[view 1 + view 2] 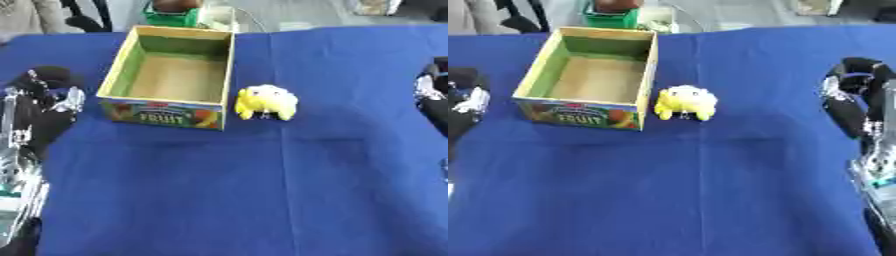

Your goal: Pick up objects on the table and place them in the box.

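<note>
An open cardboard fruit box [160,113] stands on the blue table [219,195] at the back left, and nothing shows inside it. A small yellow plush toy [265,101] sits just to the right of the box's front corner, close to it. My left hand [42,102] hovers at the table's left edge, level with the box, fingers up and relaxed, holding nothing. At the right edge my right hand [852,97] is also raised with relaxed fingers and holds nothing, well to the right of the toy.
Beyond the table's far edge, behind the box, a green container [171,18] holds something brown. The blue cloth stretches from the box and toy to the near edge.
</note>
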You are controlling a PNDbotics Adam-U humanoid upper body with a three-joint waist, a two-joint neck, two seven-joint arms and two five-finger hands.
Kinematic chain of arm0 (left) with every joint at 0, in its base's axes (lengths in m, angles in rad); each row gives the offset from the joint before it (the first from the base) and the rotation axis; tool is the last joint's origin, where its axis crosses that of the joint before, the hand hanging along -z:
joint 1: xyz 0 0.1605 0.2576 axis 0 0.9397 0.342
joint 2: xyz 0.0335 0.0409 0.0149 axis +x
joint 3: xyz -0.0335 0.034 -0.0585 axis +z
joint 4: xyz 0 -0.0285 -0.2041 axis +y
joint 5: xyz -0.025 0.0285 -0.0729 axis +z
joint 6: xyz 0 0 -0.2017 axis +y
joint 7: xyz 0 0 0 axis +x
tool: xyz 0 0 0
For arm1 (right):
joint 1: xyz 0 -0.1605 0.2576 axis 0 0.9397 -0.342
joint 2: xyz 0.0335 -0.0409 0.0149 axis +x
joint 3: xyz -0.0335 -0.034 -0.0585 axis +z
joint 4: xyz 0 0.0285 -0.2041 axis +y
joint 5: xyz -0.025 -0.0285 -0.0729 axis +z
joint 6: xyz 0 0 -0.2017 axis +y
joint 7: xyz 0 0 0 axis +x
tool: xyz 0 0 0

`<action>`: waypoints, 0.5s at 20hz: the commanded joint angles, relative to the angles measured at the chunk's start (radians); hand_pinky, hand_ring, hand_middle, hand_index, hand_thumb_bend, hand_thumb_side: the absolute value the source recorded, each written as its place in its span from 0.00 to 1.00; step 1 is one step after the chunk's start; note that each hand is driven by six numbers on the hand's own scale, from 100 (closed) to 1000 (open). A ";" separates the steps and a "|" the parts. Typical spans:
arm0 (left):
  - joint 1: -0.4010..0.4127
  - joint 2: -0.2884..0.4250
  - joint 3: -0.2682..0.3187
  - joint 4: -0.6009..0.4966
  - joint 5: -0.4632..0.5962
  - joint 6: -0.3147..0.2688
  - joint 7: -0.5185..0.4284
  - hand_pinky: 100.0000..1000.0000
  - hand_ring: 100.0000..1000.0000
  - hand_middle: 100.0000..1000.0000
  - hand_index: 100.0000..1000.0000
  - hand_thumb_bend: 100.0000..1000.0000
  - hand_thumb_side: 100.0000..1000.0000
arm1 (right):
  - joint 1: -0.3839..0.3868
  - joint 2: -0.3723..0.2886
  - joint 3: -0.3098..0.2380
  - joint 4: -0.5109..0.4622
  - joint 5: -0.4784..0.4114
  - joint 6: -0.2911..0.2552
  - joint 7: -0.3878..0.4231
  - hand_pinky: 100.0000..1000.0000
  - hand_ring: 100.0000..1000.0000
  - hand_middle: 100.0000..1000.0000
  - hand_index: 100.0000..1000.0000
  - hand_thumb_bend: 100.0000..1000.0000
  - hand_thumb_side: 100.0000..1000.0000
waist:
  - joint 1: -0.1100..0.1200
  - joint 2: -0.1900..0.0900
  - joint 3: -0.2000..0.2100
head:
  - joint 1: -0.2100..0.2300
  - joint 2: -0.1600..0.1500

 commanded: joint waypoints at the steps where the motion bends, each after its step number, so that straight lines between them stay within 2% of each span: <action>1: -0.010 0.011 0.009 -0.015 0.001 -0.004 -0.001 0.45 0.58 0.57 0.49 0.20 0.00 | -0.009 -0.026 -0.003 -0.023 -0.004 0.000 -0.002 0.56 0.51 0.54 0.65 0.00 0.14 | -0.002 -0.013 0.001 | 0.001 -0.007; 10: -0.011 0.011 0.008 -0.016 -0.002 -0.004 -0.004 0.45 0.58 0.57 0.50 0.21 0.00 | -0.011 -0.029 -0.001 -0.024 -0.004 0.000 0.000 0.56 0.51 0.54 0.65 0.00 0.14 | -0.002 -0.013 0.002 | 0.001 -0.007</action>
